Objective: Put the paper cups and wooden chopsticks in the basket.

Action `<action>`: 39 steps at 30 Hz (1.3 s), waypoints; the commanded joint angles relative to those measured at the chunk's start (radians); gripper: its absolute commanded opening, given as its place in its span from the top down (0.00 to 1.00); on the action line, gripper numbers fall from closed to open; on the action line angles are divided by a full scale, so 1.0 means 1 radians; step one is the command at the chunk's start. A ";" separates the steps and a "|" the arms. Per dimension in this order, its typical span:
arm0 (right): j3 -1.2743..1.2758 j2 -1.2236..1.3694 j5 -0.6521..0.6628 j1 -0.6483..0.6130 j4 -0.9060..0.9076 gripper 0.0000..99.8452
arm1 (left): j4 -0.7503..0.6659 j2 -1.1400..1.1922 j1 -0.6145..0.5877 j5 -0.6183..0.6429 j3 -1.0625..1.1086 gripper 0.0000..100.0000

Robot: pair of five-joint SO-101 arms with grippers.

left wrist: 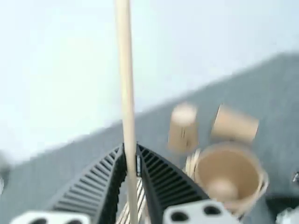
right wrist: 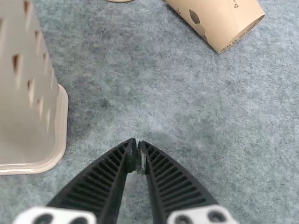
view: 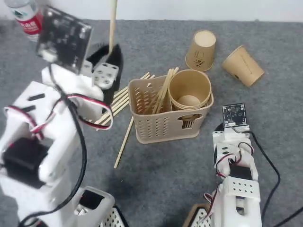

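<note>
My left gripper is raised left of the beige basket and is shut on a wooden chopstick that stands upright; the same chopstick runs between its fingers. The basket holds stacked paper cups and several chopsticks. More chopsticks lie on the carpet left of the basket. One paper cup stands upside down behind the basket, another lies on its side to the right. My right gripper is shut with nothing in it, low over the carpet beside the basket, with the lying cup ahead.
A plastic bottle stands at the back left corner. Grey carpet covers the table. Open carpet lies in front of the basket and between the two arms.
</note>
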 commanded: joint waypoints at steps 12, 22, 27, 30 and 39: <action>-0.005 -0.013 0.014 -0.007 -0.019 0.99 | -0.643 -0.245 0.144 0.094 0.633 0.99; -0.005 -0.012 0.014 -0.007 -0.021 0.99 | -0.936 -0.324 0.146 0.091 1.075 0.99; -0.005 -0.012 0.014 -0.007 -0.021 0.99 | -1.082 -0.325 0.114 0.092 1.173 0.99; -0.005 -0.012 0.014 -0.007 -0.021 0.99 | -1.097 -0.325 0.092 0.097 1.188 0.93; -0.005 -0.012 0.014 -0.007 -0.021 0.99 | -0.907 -0.325 0.089 0.100 1.104 0.84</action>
